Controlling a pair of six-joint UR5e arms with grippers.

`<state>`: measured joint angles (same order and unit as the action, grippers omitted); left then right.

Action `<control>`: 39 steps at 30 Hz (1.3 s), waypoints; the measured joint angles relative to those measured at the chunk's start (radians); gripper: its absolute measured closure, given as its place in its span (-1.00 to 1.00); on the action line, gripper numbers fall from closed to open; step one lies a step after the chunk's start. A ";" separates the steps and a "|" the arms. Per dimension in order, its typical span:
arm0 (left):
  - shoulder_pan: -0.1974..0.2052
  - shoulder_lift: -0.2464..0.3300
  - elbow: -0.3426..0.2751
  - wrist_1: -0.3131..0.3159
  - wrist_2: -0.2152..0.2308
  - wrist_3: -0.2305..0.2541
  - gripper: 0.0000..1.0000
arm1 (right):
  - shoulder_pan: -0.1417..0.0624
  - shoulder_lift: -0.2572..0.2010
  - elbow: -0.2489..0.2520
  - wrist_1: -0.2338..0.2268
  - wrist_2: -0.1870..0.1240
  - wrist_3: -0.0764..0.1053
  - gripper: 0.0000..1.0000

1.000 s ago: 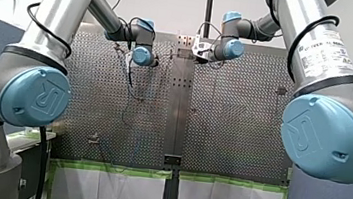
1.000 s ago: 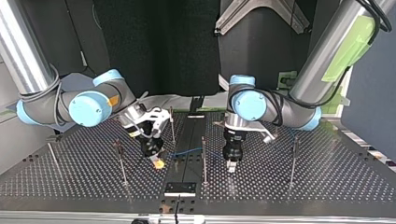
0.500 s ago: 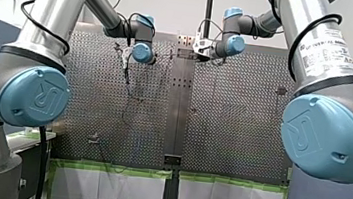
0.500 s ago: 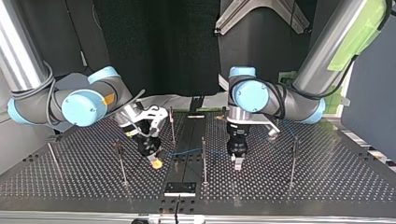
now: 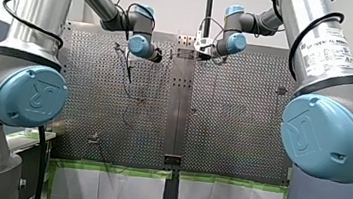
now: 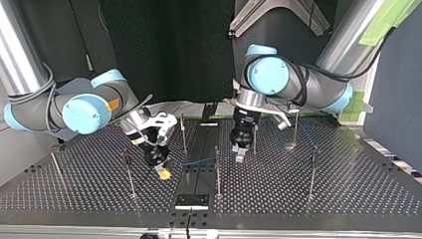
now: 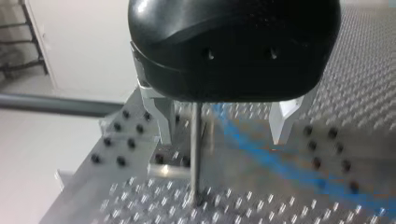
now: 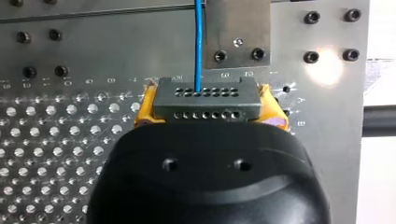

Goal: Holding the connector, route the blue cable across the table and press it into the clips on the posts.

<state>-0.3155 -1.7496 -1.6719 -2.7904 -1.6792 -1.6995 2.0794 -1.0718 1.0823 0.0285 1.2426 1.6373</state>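
Your right gripper (image 8: 205, 112) is clamped on the connector (image 8: 205, 95), low over the surface (image 6: 348, 189) at the top view's left. The blue cable (image 8: 199, 42) runs out of it toward the middle. Your left gripper (image 7: 224, 137) is wide open and holds nothing. A thin post (image 7: 195, 154) stands between its fingers, and the cable passes near that post. I think the job now is to get the cable into a clip. Pull the connector gently so the cable goes straight. Bring the cable to the post slowly, then push down. Do not bump the post. I cannot see the clip.
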 joint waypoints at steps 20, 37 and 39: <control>-0.058 0.117 -0.081 -0.045 0.002 0.065 -1.00 | -0.012 -0.003 0.002 0.000 0.000 0.001 1.00; -0.201 0.049 0.044 -0.137 -0.149 0.129 -1.00 | -0.025 -0.003 0.002 -0.001 0.000 0.000 1.00; -0.216 0.033 0.060 -0.153 -0.165 0.129 -1.00 | -0.024 -0.003 0.002 -0.001 0.000 0.000 1.00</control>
<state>-0.5318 -1.7162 -1.6121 -2.9429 -1.8440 -1.5706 2.0550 -1.0747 1.0840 0.0277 1.2426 1.6371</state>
